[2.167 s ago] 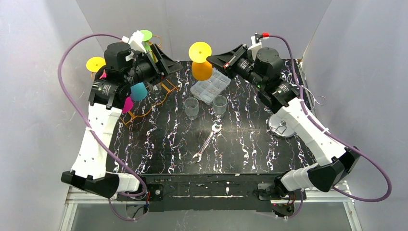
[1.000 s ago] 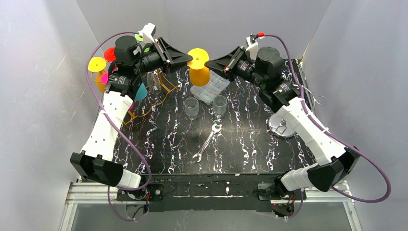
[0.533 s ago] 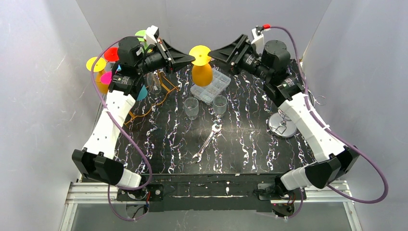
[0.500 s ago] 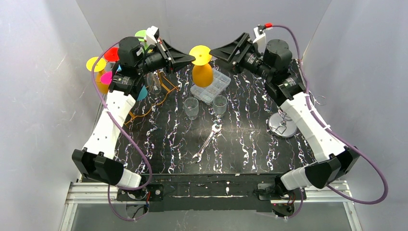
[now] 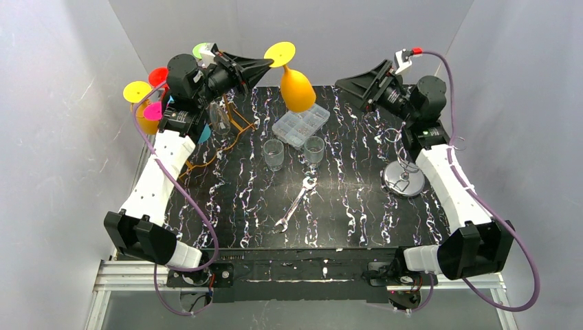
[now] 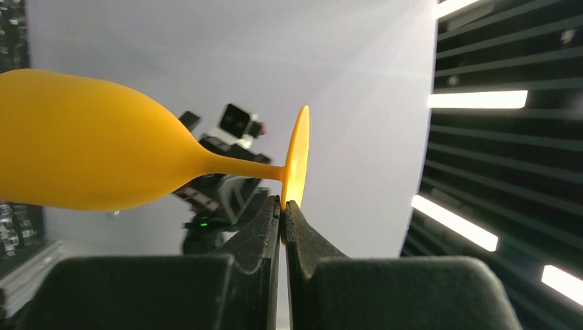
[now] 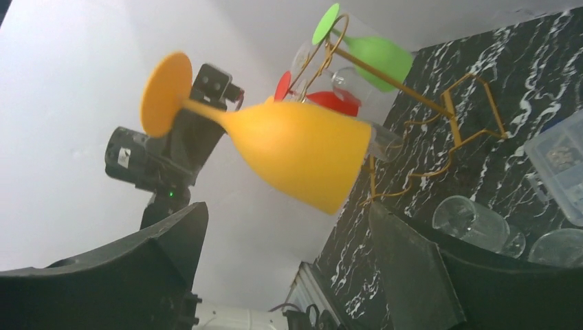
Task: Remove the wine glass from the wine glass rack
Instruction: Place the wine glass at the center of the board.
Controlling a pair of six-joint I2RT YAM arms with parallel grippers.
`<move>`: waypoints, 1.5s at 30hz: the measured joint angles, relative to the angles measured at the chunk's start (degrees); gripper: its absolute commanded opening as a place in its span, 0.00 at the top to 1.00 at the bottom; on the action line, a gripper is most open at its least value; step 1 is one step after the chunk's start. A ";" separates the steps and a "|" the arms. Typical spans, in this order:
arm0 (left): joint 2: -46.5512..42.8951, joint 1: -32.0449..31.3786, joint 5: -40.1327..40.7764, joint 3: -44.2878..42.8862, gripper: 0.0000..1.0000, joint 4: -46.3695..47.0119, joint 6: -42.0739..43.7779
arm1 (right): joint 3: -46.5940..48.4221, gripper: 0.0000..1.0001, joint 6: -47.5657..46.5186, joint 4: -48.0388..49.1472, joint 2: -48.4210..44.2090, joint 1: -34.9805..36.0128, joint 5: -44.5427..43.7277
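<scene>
An orange wine glass (image 5: 297, 88) hangs in the air at the back centre, tilted with its yellow foot disc (image 5: 280, 51) uppermost. My left gripper (image 5: 269, 63) is shut on the rim of that foot; in the left wrist view the fingertips (image 6: 282, 206) pinch the disc edge and the bowl (image 6: 96, 144) points left. My right gripper (image 5: 344, 81) stands open to the right of the glass, apart from it. In the right wrist view the glass (image 7: 295, 148) floats beyond the wide-open gripper (image 7: 287, 213). The gold wire rack (image 5: 236, 124) stands at the back left, behind my left arm.
Other coloured glasses hang on the rack: green (image 7: 375, 51), red (image 7: 323, 100), yellow (image 5: 136, 91), pink (image 5: 152, 110). A clear compartment box (image 5: 300, 124), two tumblers (image 5: 273, 152) (image 5: 314, 148), a wrench (image 5: 295, 203) and a round metal stand (image 5: 404, 180) lie on the table. Walls close in on three sides.
My right gripper opened, let go of the orange glass and drew back to the right. My left gripper shut on the foot and raised the glass, tilting it.
</scene>
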State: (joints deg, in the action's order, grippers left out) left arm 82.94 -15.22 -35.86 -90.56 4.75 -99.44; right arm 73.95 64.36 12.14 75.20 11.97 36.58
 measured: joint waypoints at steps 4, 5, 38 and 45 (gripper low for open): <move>0.00 -0.02 2.45 0.00 1.00 3.45 -6.51 | -5.33 0.10 4.68 9.62 -0.28 0.28 2.40; 0.00 -0.02 2.97 0.02 1.00 4.28 -8.02 | -5.88 0.10 5.42 11.23 -0.28 0.50 2.60; 0.37 -4.50 11.47 0.11 1.00 8.52 -19.67 | -9.05 0.20 0.28 24.48 -1.07 6.51 -5.99; 0.37 -4.50 11.45 0.11 1.00 8.55 -19.67 | -9.05 0.30 4.59 30.21 5.55 9.01 -4.87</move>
State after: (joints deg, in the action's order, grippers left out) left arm 83.31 -19.73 -24.40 -90.45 13.30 -119.11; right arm 64.90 68.95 42.35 80.75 20.97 31.70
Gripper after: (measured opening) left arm 0.018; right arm 0.742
